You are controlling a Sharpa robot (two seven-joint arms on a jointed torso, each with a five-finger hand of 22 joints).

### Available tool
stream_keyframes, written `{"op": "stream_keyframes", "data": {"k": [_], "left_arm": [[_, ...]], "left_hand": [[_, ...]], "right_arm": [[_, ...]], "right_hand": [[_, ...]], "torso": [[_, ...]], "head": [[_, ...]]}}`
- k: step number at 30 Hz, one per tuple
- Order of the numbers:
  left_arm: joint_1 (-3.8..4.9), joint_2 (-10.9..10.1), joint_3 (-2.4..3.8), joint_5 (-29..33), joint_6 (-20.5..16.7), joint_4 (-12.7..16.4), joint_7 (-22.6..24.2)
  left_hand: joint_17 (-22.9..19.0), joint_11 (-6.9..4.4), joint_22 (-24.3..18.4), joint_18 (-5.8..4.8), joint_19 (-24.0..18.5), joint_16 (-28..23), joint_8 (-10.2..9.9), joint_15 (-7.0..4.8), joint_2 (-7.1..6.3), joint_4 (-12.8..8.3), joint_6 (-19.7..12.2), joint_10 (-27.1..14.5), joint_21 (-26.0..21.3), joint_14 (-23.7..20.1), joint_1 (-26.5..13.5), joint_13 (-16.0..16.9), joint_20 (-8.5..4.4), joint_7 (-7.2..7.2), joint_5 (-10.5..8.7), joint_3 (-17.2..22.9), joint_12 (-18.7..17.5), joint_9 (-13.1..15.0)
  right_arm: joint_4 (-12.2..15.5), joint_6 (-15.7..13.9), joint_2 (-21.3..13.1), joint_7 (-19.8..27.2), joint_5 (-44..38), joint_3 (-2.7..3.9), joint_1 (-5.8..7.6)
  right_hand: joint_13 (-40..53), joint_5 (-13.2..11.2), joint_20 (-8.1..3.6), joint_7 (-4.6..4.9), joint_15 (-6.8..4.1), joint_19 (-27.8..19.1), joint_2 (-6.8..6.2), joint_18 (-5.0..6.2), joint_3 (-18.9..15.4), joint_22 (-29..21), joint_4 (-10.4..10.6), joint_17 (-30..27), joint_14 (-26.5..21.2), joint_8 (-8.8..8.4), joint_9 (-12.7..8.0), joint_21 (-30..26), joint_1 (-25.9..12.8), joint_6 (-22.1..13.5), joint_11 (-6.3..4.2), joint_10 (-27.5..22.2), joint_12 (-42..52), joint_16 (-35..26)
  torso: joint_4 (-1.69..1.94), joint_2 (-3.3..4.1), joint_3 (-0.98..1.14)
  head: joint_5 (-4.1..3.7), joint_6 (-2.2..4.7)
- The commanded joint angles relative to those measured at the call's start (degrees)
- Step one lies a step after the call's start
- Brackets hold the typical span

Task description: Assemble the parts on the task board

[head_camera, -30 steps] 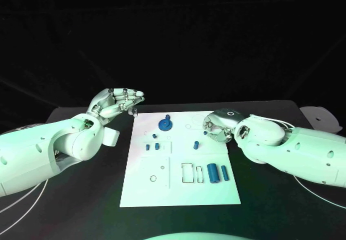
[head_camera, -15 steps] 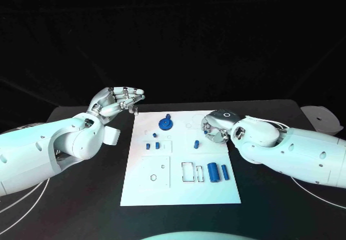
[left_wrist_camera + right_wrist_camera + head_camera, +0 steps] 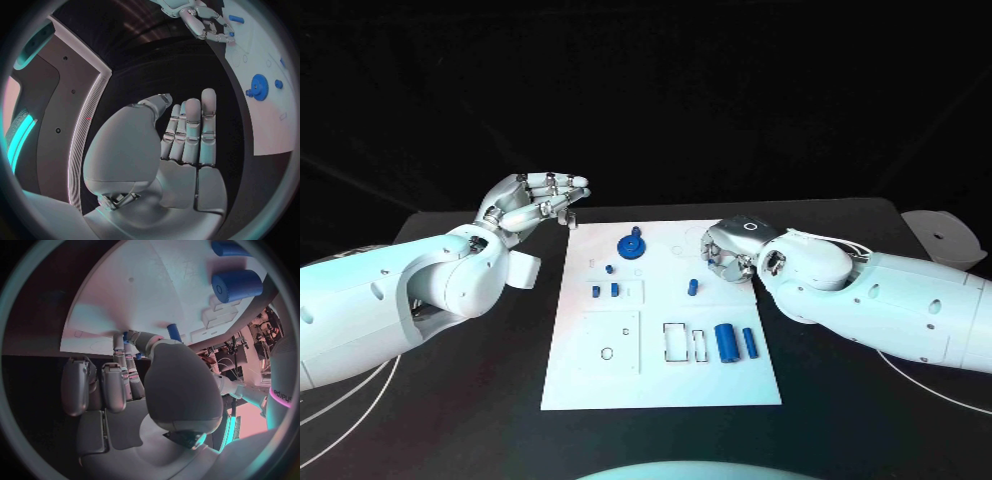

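Pressing the right hand [image 3: 728,251] fingertips-down onto the far right part of the task board [image 3: 661,385], lying mid-surface [image 3: 837,425]. Pinching what looks like a small blue part [image 3: 127,335] between thumb and fingers, right at the board face; reading that as a hold, though partly hidden by the fingers. Holding the left hand [image 3: 531,205] raised off the board's far left corner, fingers stretched out side by side, gripping nothing. Judging progress as early to middle. Counting as seemingly placed: blue gear [image 3: 633,246] sitting near the far edge, short pegs [image 3: 604,292] standing toward the left edge, one more peg [image 3: 692,288] at board centre just beside the right hand. Counting as still loose or unplaced: thick cylinder [image 3: 726,343] and slim cylinder [image 3: 750,343] lying side by side toward the right edge, next to two unfilled rectangular slots [image 3: 684,343]. Guessing the step in hand as seating the pinched part in a far right hole, then moving on to the cylinders and slots. Not telling whether the pegs are fully seated.
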Motion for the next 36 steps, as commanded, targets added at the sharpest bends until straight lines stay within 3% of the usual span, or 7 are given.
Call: {"op": "stream_keyframes", "data": {"k": [1, 8, 13, 36], "left_arm": [[0.04, -0.01, 0.04, 0.92, 1.03, 0.26, -0.04], [0.04, -0.05, 0.04, 0.96, 1.07, 0.37, -0.38], [0.04, -0.08, 0.04, 0.97, 1.06, 0.48, -0.59], [0.04, -0.15, 0.04, 0.86, 1.34, 0.46, -2.05]], "left_hand": [[-0.06, 0.02, -0.08, 0.85, 0.26, -0.08, -0.1, -0.15, 0.4, -0.11, -0.37, -0.55, -0.35, -0.07, 0.2, 0.03, -0.29, -0.05, 0.2, 0.45, 0.27, -0.08], [-0.17, 0.07, -0.1, 0.85, 0.37, -0.06, -0.08, -0.13, 0.41, -0.55, -0.51, -0.76, -0.34, -0.12, 0.57, 0.03, -0.3, 0.02, 0.26, 0.78, 0.46, -0.17], [-0.2, 0.09, -0.1, 0.85, 0.39, -0.07, -0.08, -0.13, 0.38, -0.69, -0.55, -0.84, -0.33, -0.14, 0.66, 0.02, -0.3, 0.05, 0.27, 0.87, 0.51, -0.2], [-0.56, 0.65, -0.17, 0.78, 0.13, -0.14, -0.48, 0.31, -0.03, -1.15, -1.86, -2.45, -0.47, -0.74, 0.14, -0.13, -0.02, 0.65, 0.31, 1.24, 0.79, -0.68]], "right_arm": [[-0.47, 3.35, 0.18, -1.34, -1.4, -0.54, -0.88], [-0.15, 4.41, 0.1, -2.73, -3.55, -0.55, -1.06], [0.28, 4.33, -0.07, -3.41, -5.03, -0.55, -1.14], [2.12, -3.32, -0.94, -3.18, -6.14, -0.51, -1.24]], "right_hand": [[0.43, -0.3, -0.52, -0.19, -0.66, 0.6, 1.39, -1.06, -0.11, 8.76, -0.61, 1.47, 3.07, 0.42, 0.31, 0.83, 0.48, 0.67, -0.23, 0.88, 0.54, 0.39], [0.9, -1.09, -0.98, -0.53, -1.08, 1.0, 2.61, -1.28, 0.66, 9.4, -2.43, 1.46, 3.11, 1.02, 1.04, 1.92, 1.45, 1.69, -0.66, 1.86, 0.77, 0.46], [0.93, -0.97, -1.01, -0.54, -1.1, 1.04, 2.65, -1.31, 0.76, 9.47, -2.61, 1.37, 3.09, 1.05, 1.11, 2.06, 1.48, 1.75, -0.67, 1.91, 0.75, 0.41], [0.82, -0.93, -0.99, -0.41, -0.97, 1.35, 2.62, -1.51, 0.9, 9.93, -2.84, 1.32, 3.08, 0.99, 1.34, 2.95, 0.75, 1.69, -0.47, 1.39, 0.09, 0.4]], "torso": [[-0.06, -0.01, -0.01], [-0.05, -0.06, 0.0], [-0.06, -0.05, -0.02], [-0.05, -0.05, 0.02]], "head": [[-0.14, -0.09], [-0.24, -0.28], [-0.3, -0.3], [-0.35, -0.12]]}}
